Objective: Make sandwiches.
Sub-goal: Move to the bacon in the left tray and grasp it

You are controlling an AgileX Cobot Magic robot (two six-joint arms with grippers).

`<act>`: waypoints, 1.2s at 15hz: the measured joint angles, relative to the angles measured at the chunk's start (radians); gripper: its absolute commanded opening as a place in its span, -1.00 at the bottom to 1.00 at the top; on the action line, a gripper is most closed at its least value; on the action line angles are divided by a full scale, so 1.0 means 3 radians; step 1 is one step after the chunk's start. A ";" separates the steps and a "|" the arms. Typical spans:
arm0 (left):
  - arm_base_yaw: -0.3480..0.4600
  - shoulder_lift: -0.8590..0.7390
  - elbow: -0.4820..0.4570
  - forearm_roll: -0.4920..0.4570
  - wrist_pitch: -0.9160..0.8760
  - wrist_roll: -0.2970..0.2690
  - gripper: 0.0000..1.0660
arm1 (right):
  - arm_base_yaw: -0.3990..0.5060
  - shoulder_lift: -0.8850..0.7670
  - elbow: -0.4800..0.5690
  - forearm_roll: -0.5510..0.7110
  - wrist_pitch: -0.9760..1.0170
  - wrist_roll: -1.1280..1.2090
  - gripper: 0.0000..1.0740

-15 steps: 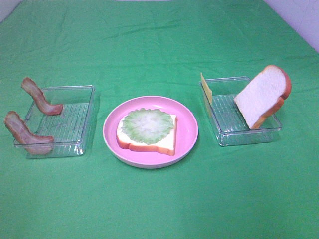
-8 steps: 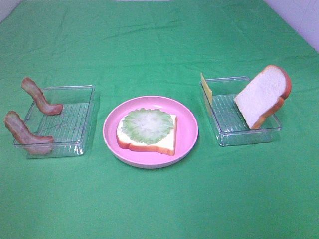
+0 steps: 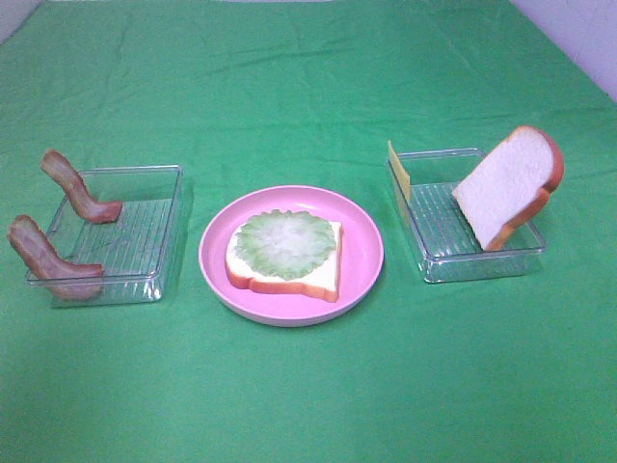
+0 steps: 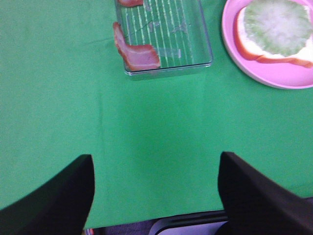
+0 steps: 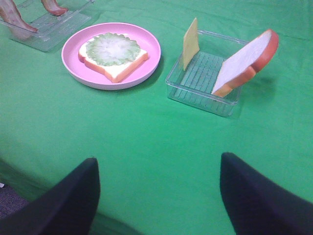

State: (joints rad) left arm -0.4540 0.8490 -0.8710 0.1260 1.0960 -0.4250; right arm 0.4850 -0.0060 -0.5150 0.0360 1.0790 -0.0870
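On the pink plate lies a bread slice topped with pale green lettuce. Two bacon strips lean in the left clear tray. The right clear tray holds an upright yellow cheese square and a second bread slice leaning on its far corner. Neither gripper shows in the high view. My left gripper hangs open over bare cloth near the table's front edge, short of the bacon. My right gripper is open too, well short of the cheese and the leaning bread.
A green cloth covers the whole table. A pale wall strip shows at the back right corner. The table's front edge appears low in the right wrist view.
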 measured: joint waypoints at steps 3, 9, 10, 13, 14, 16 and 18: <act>0.0000 0.1020 -0.0597 0.0380 0.0237 -0.0063 0.28 | 0.0000 0.0000 0.0000 0.0000 0.0000 0.0000 0.25; 0.0033 0.2050 -0.1087 0.0460 0.0250 -0.0063 0.28 | 0.0000 0.0000 0.0000 0.0000 0.0000 0.0000 0.25; 0.0073 0.2107 -0.1097 0.0453 0.0250 -0.0063 0.28 | 0.0000 0.0000 0.0000 0.0000 0.0000 0.0000 0.25; 0.0427 0.2350 -0.1107 0.0390 0.0200 -0.0063 0.28 | 0.0000 0.0000 0.0000 0.0000 0.0000 0.0000 0.25; 0.0517 0.2417 -0.1110 0.0367 0.0147 -0.0063 0.28 | 0.0000 0.0000 0.0000 0.0000 0.0000 0.0000 0.25; 0.0717 0.2527 -0.1110 0.0250 -0.0020 -0.0063 0.28 | 0.0000 0.0000 0.0000 0.0003 0.0000 0.0000 0.25; 0.0840 0.2623 -0.1110 0.0107 -0.0107 0.0010 0.28 | 0.0000 0.0000 0.0000 0.0003 0.0000 0.0000 0.25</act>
State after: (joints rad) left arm -0.2020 1.6360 -1.2040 0.1580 1.0640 -0.4220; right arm 0.4850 -0.0060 -0.5150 0.0370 1.0790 -0.0870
